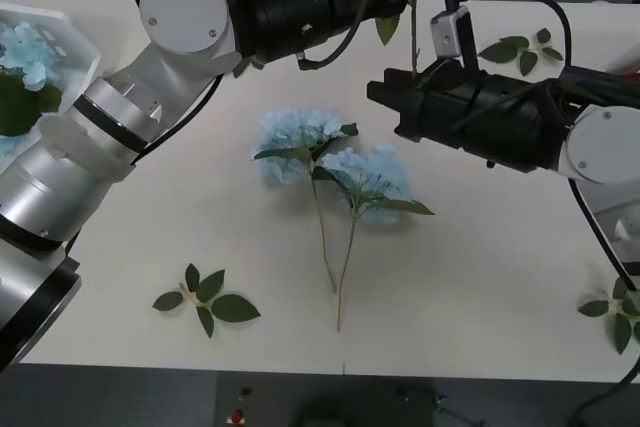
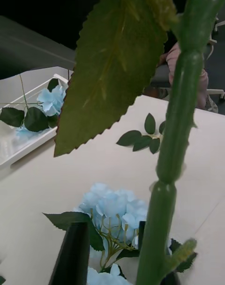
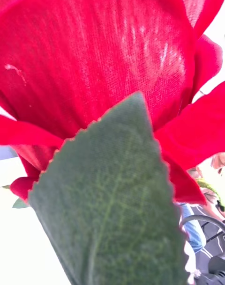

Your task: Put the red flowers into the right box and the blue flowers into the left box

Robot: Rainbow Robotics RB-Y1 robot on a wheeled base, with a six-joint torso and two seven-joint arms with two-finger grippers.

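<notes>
Loose leaf sprig (image 1: pixel 207 301) near the worktop's (image 1: pixel 480 277) near edge, two blue flowers (image 1: pixel 335 162) lying mid-worktop with bare surface around, right claw (image 2: pixel 123 254) above them closing on a green rose stem (image 2: pixel 173 140), left claw's grip cannot tell, red bloom (image 3: pixel 108 55) against its camera, left box (image 1: pixel 75 42) at far left edge holding a blue flower.

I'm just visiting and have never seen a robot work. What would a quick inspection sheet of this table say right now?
Surface: pale table, unmarked.
Job's things: two blue flowers lie mid-table, stems converging; another blue flower sits in the left box; a red flower is close before the left wrist camera; a thick green stem with a leaf rises right by the right gripper.
Clutter: loose leaf sprigs near the front edge, at the far right and at the right edge.
Grippers: both arms meet over the table's far side.
Cables: black cable loops over the right arm.
Surroundings: a seated person beyond the table.
</notes>
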